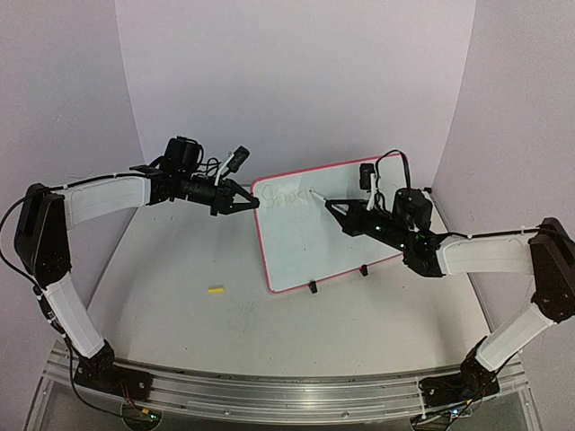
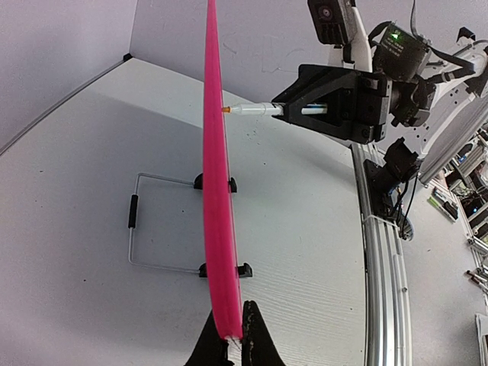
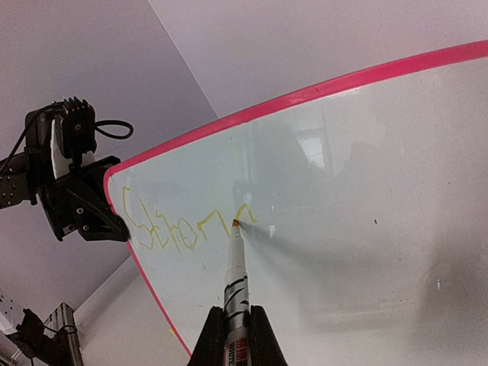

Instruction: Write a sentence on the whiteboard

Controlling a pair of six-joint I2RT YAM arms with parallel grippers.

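From my station I see the whiteboard (image 1: 332, 224) standing upright on the counter (image 1: 180, 269), tilted back a little on its black feet (image 2: 242, 270), with a wire stand (image 2: 133, 221) behind it. It sits between the two arms, towards the right of centre.

The left jaws are clenched on the pink rim (image 2: 217, 191) at the board's upper left corner. In the left wrist view the fingertips (image 2: 252, 335) pinch the edge from both sides with no gap showing.

The right jaws are clamped around a marker (image 3: 236, 282), gripping its barrel low down so that most of it sticks out ahead. Its orange tip (image 3: 235, 223) touches the white surface.

The sentence (image 3: 179, 229) shows as one line of yellow-green cursive near the top left of the board, reading roughly "Stron". The marker tip rests at the left-hand end of the last stroke. The rest of the board is unmarked.

A small yellow piece (image 1: 215, 290) lies on the counter in front of the board's left side, well apart from both arms.
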